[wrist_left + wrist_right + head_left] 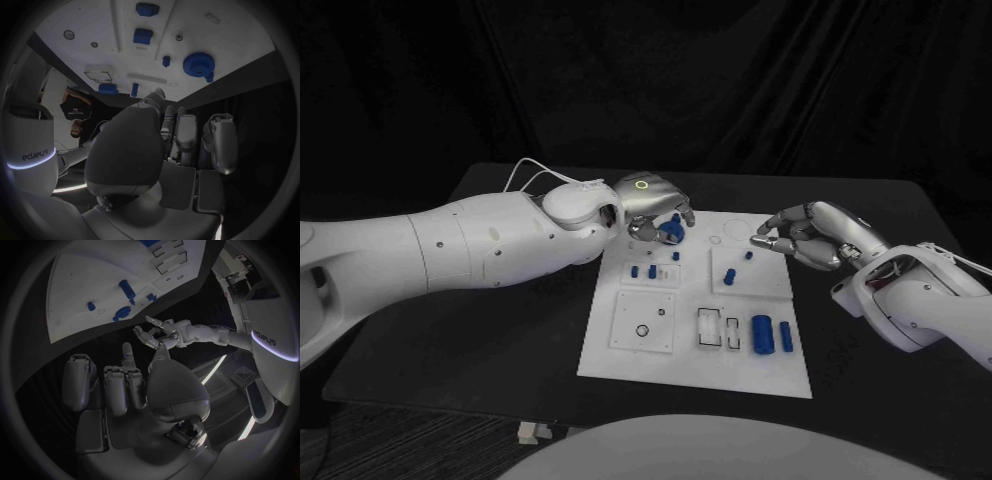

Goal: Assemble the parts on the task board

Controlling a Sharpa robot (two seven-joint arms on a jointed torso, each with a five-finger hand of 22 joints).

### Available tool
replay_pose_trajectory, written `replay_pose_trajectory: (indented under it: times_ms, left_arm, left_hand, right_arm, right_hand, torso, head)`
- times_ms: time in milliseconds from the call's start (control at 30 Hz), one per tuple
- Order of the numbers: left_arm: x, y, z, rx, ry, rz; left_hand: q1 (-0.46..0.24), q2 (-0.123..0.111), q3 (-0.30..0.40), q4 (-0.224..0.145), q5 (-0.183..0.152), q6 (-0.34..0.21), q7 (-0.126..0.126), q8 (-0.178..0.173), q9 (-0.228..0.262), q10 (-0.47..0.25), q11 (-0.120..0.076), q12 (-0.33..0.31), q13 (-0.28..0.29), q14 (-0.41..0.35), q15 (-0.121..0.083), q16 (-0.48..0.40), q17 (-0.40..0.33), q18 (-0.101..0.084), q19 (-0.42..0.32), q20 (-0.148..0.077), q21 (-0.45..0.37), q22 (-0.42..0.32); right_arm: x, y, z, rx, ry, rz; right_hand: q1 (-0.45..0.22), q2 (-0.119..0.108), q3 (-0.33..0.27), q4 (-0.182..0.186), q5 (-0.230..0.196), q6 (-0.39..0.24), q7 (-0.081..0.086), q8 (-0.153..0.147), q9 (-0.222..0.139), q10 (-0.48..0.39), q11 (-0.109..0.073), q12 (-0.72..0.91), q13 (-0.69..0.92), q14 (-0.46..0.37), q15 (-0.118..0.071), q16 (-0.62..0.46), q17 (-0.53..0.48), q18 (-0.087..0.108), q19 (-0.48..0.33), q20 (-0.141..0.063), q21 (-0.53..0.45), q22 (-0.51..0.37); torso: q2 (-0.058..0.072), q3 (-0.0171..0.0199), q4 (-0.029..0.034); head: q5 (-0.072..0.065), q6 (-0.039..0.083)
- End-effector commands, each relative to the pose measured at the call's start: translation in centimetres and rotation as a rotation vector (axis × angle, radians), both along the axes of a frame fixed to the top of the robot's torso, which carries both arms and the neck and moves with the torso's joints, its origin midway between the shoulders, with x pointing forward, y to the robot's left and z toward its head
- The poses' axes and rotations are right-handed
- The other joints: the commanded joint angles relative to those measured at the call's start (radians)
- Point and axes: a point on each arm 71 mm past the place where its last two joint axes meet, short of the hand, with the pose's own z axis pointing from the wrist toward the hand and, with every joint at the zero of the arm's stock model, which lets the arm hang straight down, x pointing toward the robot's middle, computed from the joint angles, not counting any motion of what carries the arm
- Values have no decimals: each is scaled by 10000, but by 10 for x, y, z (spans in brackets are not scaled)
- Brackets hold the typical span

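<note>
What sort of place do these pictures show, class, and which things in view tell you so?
Probably a robotics lab or test bench: a white task board with small blue parts lies on a black table, dark curtains hang behind, and the left hand and right hand hover over the board's far end.

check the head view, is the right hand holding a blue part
No: the right hand hovers over the board's right edge with its fingers curled on nothing blue.

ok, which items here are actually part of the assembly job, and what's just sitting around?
Job:
- task board
- blue cylinder and slim blue piece lying on it
- small blue pegs
- blue part at the left hand
- right hand, holding nothing

Lying about:
- black table
</note>
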Motion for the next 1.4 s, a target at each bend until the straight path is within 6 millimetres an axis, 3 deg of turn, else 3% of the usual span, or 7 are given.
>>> replay_pose_trajectory:
  times_ms: [33, 167, 367, 633, 833, 1000, 1400]
  left_arm:
    - [-2, -6, -6, 373, -5, -126]
    - [-4, -12, -15, 700, 101, -204]
    - [-6, -16, -25, 1025, 287, -202]
    - [-5, -18, -33, 1319, 529, -79]
    - [-4, -19, -36, 1480, 660, 10]
    - [-3, -20, -38, 1557, 716, 76]
    - [4, -17, -43, 1746, 778, 328]
  left_hand:
    - [-75, 4, -25, -37, 18, 85, 11, 74, -20, 68, 0, 38, -16, -59, 12, -40, -49, -179, 23, 16, -86, 1845]
    - [-51, 22, 8, -90, 113, 209, 53, 123, -61, 247, -25, 90, -31, -118, -2, -81, -171, -166, -6, 10, -161, 1827]
    - [-130, 53, 44, -90, -15, 491, 153, 245, -97, 736, -163, 197, -31, -190, -67, -131, -351, -154, -28, -11, -239, 1813]
    - [-141, 52, 64, -99, 12, 580, 200, 275, -111, 789, -182, 149, -63, -215, -89, -159, -433, -153, -28, -22, -252, 1812]
    - [-100, 68, 147, -141, 205, 609, 196, 250, -159, 934, -187, 70, -116, -231, -95, -183, -521, -151, -28, -35, -274, 1810]
    - [-62, -18, 431, -206, 528, 687, 166, 174, -279, 1724, -178, 20, -130, -185, -98, -128, -567, -165, 13, -64, -233, 1830]
    - [-51, -50, 574, -248, 704, 726, 175, 146, -323, 1674, -157, -160, -164, -263, -89, -221, -770, -149, -22, -68, -325, 1808]
  right_arm:
    - [-1, 0, -1, 10, -90, 33]
    - [-1, 0, -2, -2, -52, 28]
    - [-2, 0, -3, -10, -27, 28]
    - [-1, 0, -4, -27, 4, 21]
    - [-1, 1, -4, -31, 20, 37]
    - [-1, 1, -4, -39, 37, 44]
    - [-1, 1, -5, -67, 92, 31]
  right_hand:
    - [38, 5, -62, -12, -52, 65, -26, 13, 8, 1043, 42, 35, 2635, 948, 35, -36, 2158, 204, -62, -30, -45, 1841]
    - [27, 16, -71, -9, -75, 65, -28, 12, 7, 1038, 38, 31, 2627, 947, 33, -38, 2154, 203, -60, -33, -44, 1842]
    - [22, 21, -75, -8, -85, 65, -29, 11, 7, 1025, 38, 21, 2610, 946, 31, -41, 2149, 205, -62, -34, -49, 1840]
    - [20, 24, -77, -9, -90, 65, -29, 11, 6, 1008, 37, 6, 2585, 940, 31, -52, 2125, 206, -64, -35, -53, 1839]
    - [18, 27, -79, -9, -93, 64, -30, 10, 6, 993, 36, -6, 2564, 936, 30, -59, 2109, 209, -70, -35, -67, 1834]
    - [19, 30, -81, -10, -93, 63, -30, 9, 5, 972, 36, -24, 2534, 934, 29, -62, 2102, 211, -74, -36, -76, 1832]
    - [21, 33, -82, -13, -89, 63, -31, 9, 5, 959, 35, -35, 2516, 931, 28, -69, 2088, 213, -79, -37, -87, 1828]
  torso:
    - [-7, -1, -3]
    - [-22, 4, 5]
    - [-30, 14, -1]
    - [-30, 13, -2]
    - [-31, 13, 0]
    - [-22, 14, 3]
    - [-31, 14, -4]
  head:
    - [-4, -1]
    - [-41, -1]
    - [-44, -1]
    - [-26, -1]
    - [-3, -1]
    - [-10, -1]
    - [29, -1]
